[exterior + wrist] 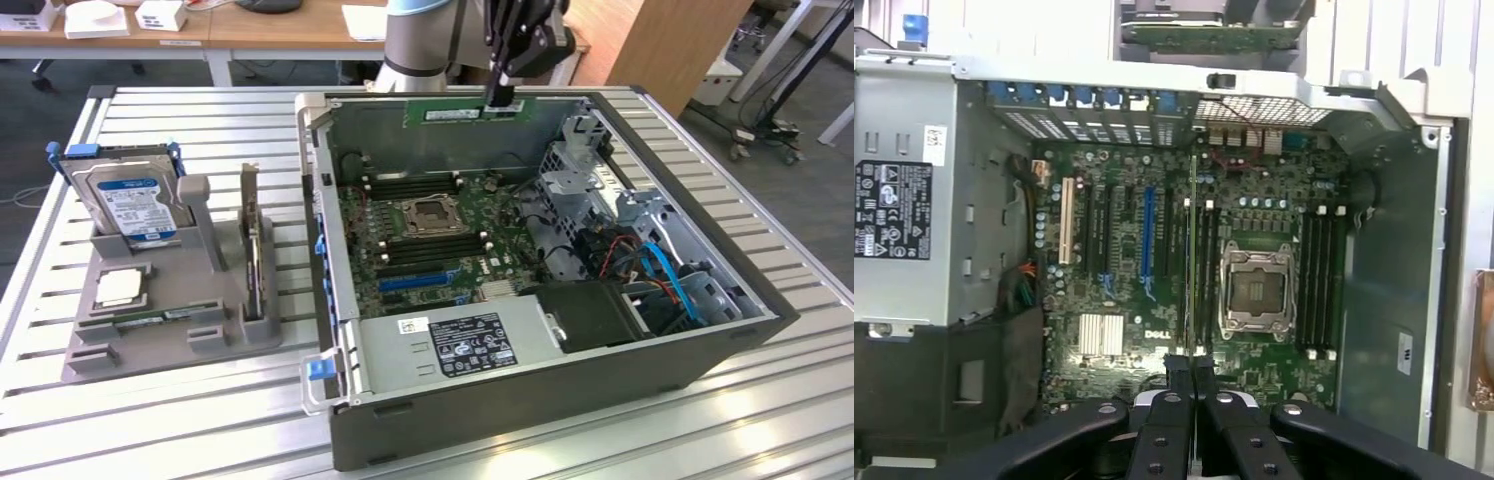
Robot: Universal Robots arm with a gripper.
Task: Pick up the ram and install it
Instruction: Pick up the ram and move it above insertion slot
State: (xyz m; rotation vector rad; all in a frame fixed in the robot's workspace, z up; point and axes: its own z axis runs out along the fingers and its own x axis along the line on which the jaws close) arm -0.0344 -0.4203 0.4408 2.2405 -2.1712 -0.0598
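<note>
The ram [461, 112], a narrow green stick with a white sticker, hangs level in the air over the board in the open computer case [561, 400]. My gripper [501, 102] is shut on it near the end toward the exterior view's right. In the wrist view the ram [1192, 250] shows edge-on as a thin line running out from between my gripper [1192, 368]. It lies over the black memory slots [1204, 270] beside the CPU socket [1259, 290]. The socket [430, 212] sits mid-board in the exterior view, with memory slots [400, 185] on both sides.
A grey holder [160, 345] at the exterior view's left carries a hard drive [134, 205], an upright expansion card [250, 240] and a chip [120, 287]. Inside the case are a power supply [454, 345], drive cage [574, 170] and blue cables [667, 275].
</note>
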